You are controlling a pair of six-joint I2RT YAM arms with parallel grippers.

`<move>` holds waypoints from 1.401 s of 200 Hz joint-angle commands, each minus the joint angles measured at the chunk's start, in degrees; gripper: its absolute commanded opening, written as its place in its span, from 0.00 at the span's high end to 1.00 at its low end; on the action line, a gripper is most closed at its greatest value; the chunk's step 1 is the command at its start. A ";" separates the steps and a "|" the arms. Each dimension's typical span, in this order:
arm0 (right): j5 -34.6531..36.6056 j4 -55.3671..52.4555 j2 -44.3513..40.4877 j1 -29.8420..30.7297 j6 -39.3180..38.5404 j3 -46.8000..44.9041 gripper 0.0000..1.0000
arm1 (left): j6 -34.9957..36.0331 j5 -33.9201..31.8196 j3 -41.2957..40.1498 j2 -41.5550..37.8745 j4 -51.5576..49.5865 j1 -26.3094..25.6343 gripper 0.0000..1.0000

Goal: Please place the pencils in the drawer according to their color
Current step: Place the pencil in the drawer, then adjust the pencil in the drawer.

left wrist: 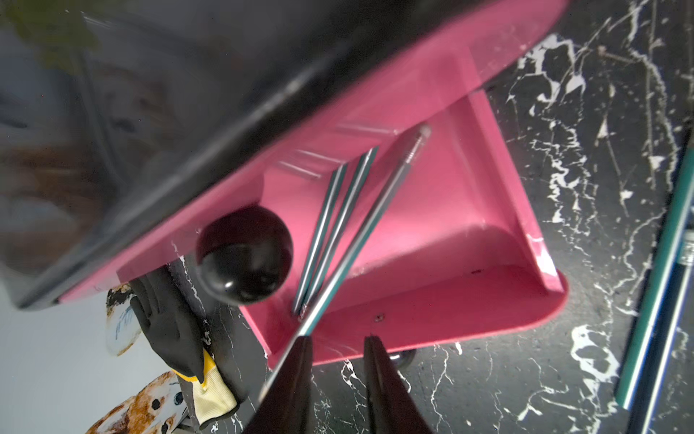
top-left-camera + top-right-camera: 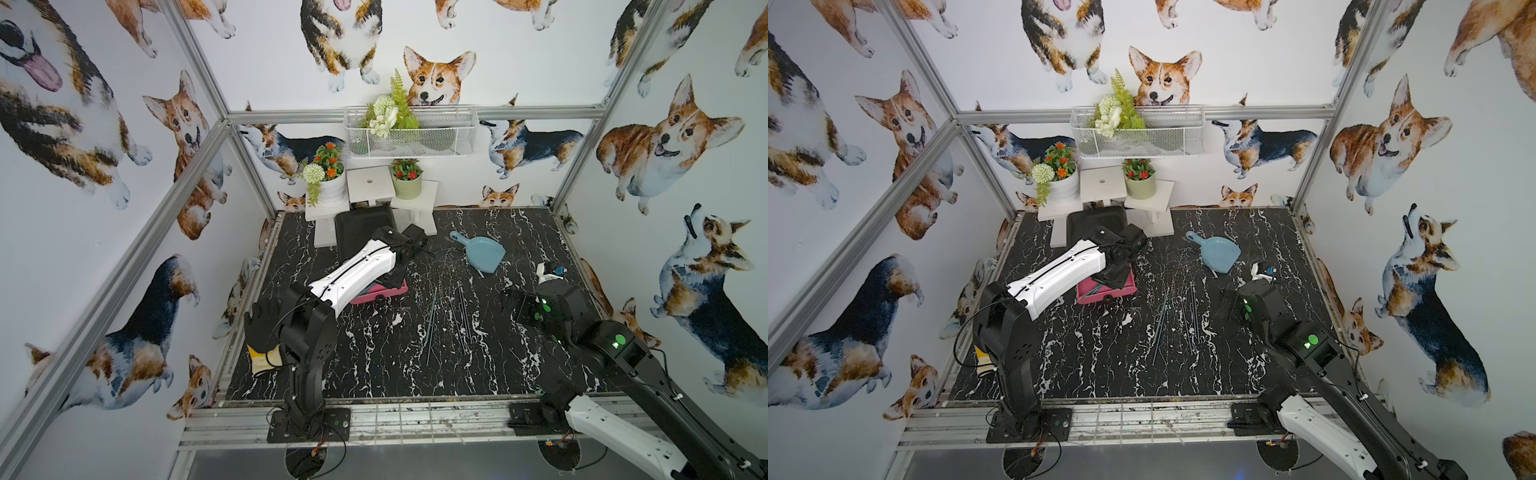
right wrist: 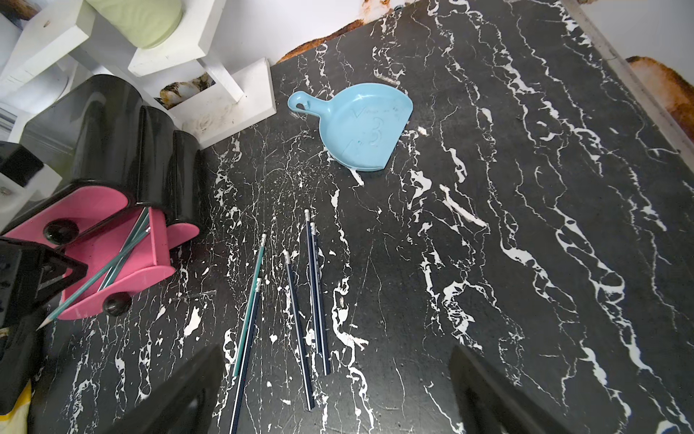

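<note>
The drawer chest (image 3: 112, 142) is black with pink fronts; one pink drawer (image 1: 469, 225) stands pulled out below a black knob (image 1: 244, 255). Two teal pencils (image 1: 330, 225) lie inside it. A third teal pencil (image 1: 360, 233) slants across them, its tip poking out over the front wall and along one finger of my left gripper (image 1: 338, 338). That gripper's jaws stand apart over the drawer front, with nothing between them. One teal pencil (image 3: 249, 304) and several dark pencils (image 3: 298, 330) lie loose on the table. My right gripper (image 3: 334, 351) hovers wide open just short of their near ends.
A blue dustpan (image 2: 482, 253) lies at the back right. White stands with flower pots (image 2: 332, 187) line the back wall behind the chest. A black and yellow glove (image 2: 262, 340) lies by the left arm. A small white and blue object (image 2: 548, 272) sits near the right edge.
</note>
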 commanded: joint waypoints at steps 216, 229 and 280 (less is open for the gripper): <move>8.68 2.49 11.70 15.69 -3.29 4.79 0.08 | -22.49 20.16 -45.38 -36.45 30.46 23.03 0.82; 8.89 2.44 11.41 15.72 -3.03 4.64 0.08 | -22.06 20.89 -45.37 -34.92 31.88 24.05 0.83; 9.88 2.09 10.41 15.78 -2.39 4.37 0.08 | -20.91 22.27 -45.21 -30.82 33.50 25.14 0.86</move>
